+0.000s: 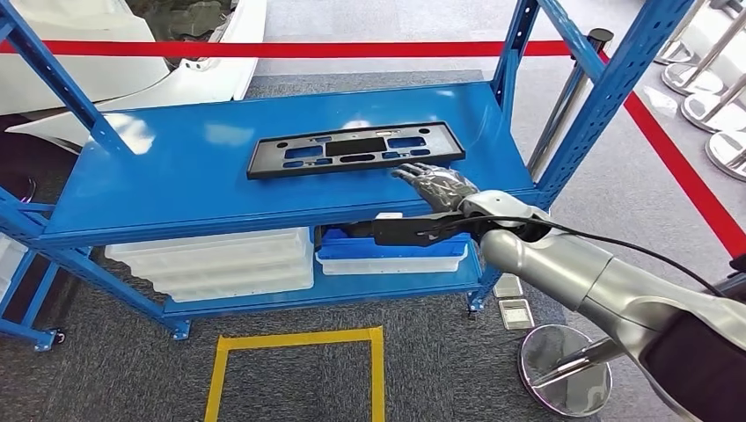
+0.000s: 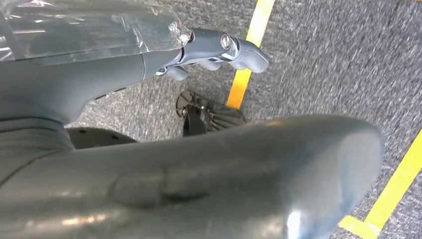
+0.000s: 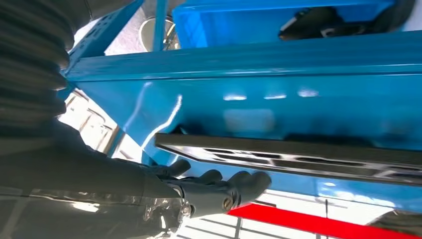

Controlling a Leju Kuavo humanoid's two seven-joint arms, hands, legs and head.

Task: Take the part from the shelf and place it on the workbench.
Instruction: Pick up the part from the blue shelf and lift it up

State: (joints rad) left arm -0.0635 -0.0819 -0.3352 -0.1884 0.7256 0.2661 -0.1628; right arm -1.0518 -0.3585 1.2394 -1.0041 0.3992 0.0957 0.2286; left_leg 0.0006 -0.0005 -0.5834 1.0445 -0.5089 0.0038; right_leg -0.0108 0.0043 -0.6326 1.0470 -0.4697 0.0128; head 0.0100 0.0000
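Observation:
The part is a flat black rectangular frame (image 1: 354,149) with several cut-outs, lying on the top blue shelf (image 1: 176,176). My right hand (image 1: 433,184) reaches over the shelf's front edge and sits just at the frame's near right corner, fingers spread and holding nothing. The right wrist view has those dark fingers (image 3: 219,186) close beside the frame's edge (image 3: 298,157); contact cannot be told. My left hand (image 2: 219,50) hangs over the grey carpet, fingers open and extended, with nothing in it.
The blue rack's uprights (image 1: 607,97) flank the shelf. White trays (image 1: 220,264) and a blue bin (image 1: 391,255) sit on the lower shelf. A red barrier tape (image 1: 352,48) runs behind. Yellow floor tape (image 1: 299,338) and a chrome post base (image 1: 563,369) lie below.

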